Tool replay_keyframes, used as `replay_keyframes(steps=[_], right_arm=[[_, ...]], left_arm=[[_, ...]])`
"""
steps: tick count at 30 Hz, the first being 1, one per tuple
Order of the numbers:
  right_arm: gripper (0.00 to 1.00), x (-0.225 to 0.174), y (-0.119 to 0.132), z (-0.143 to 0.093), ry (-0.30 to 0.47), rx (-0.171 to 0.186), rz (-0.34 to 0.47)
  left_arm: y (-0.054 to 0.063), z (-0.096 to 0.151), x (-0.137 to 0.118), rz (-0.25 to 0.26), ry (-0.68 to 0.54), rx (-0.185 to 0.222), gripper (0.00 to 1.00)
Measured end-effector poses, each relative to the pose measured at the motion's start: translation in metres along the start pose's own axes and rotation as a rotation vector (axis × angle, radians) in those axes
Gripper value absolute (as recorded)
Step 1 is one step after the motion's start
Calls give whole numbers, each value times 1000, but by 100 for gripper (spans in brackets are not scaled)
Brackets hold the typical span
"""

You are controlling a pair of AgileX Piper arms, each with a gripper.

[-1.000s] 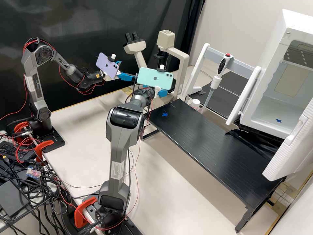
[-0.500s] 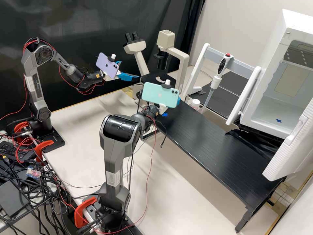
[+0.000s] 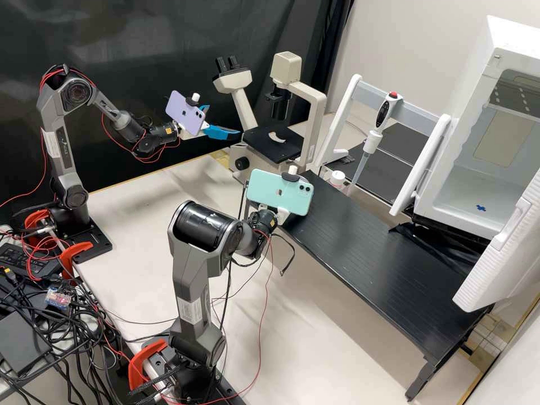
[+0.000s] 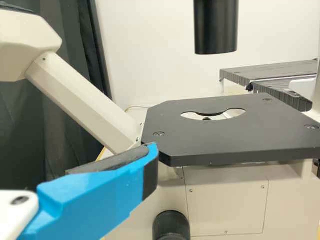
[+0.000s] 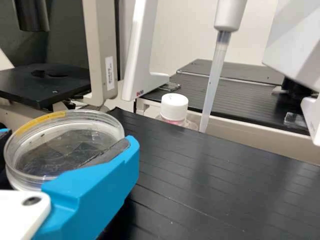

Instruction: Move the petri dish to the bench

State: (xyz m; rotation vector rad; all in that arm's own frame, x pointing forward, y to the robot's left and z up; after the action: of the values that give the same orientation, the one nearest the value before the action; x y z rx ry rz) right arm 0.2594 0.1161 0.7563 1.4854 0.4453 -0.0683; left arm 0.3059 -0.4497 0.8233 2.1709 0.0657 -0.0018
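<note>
The right gripper (image 3: 284, 215) is behind the teal phone at the left end of the black bench (image 3: 382, 259). In the right wrist view my right gripper (image 5: 67, 139) is shut on the clear petri dish (image 5: 55, 156), which has a yellow mark on its rim. The dish is held roughly level near the end of the bench (image 5: 210, 185); its exact height cannot be told. Beside the microscope, the left gripper (image 3: 224, 120) stands open, fingers apart. In the left wrist view one blue finger of the left gripper (image 4: 117, 172) reaches toward the black microscope stage (image 4: 235, 137).
Behind the bench stand the microscope (image 3: 315, 104), a white-capped bottle (image 3: 337, 179) and a pipette (image 3: 373, 140) hanging from a white stand. The open white incubator (image 3: 489, 180) is at the right, its door (image 3: 506, 259) swung out over the bench's far end.
The right arm has drawn back from the microscope toward the near side and lower, to the bench's left end, uncovering the microscope stage. The left arm has kept still.
</note>
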Motion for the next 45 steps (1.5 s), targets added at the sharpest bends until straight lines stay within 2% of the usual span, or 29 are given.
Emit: replay_keyframes(steps=[11, 15, 27, 32, 33, 36, 45], right_arm=[[0, -14, 3, -5, 48, -31, 29], [0, -17, -1, -2, 39, -62, 17], [0, -16, -13, 4, 17, -114, -30], [0, -16, -15, 3, 21, -114, -32], [100, -16, -16, 3, 21, -116, -32], [100, -16, -16, 2, 25, -137, -30], [100, -15, -15, 3, 6, -161, -14]], left_arm=[[0, 0, 0, 0, 0, 0, 100], [0, 0, 0, 0, 0, 0, 100], [1, 0, 0, 6, -1, 0, 100], [1, 0, 0, 6, -1, 0, 100], [1, 0, 0, 6, -1, 0, 100], [1, 0, 0, 6, -1, 0, 100], [1, 0, 0, 6, -1, 0, 100]])
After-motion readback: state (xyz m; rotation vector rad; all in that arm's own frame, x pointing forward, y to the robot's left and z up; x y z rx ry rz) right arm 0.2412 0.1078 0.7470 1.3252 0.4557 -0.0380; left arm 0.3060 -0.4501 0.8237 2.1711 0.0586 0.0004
